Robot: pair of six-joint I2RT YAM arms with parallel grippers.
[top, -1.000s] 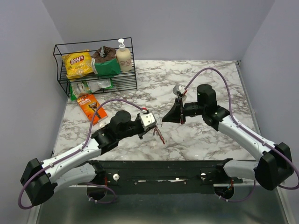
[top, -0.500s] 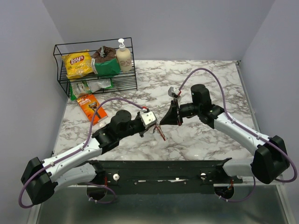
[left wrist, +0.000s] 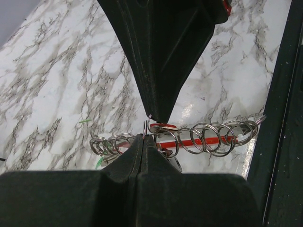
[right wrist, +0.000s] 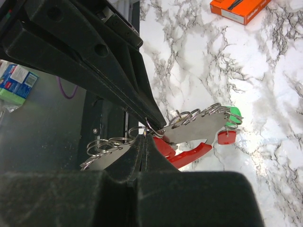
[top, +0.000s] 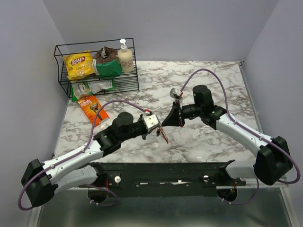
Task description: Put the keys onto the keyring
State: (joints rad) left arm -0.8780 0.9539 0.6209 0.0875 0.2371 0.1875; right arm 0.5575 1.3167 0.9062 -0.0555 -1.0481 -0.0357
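Keyring (left wrist: 189,141) above counter (left wrist: 57,85), pinched in closed left jaws; right jaws also closed, tip-to-tip with them. Keys (right wrist: 231,117) bunched among rings, count unclear; whether right jaws hold a ring is hidden.

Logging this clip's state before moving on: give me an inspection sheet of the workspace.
Surface: marble table, white with grey veins.
Job's things: keyring at the gripper tips, rings strung along its flat silver plate; green key head and red key head at one end.
Clutter: basket back left, holding chips and soap bottle; orange pack in front of it.
Grippers: left gripper shut on keyring; right gripper shut, tip to tip with it.
Cables: left cable and right cable arc over their arms.
Surroundings: plain walls; black rail at the near edge.
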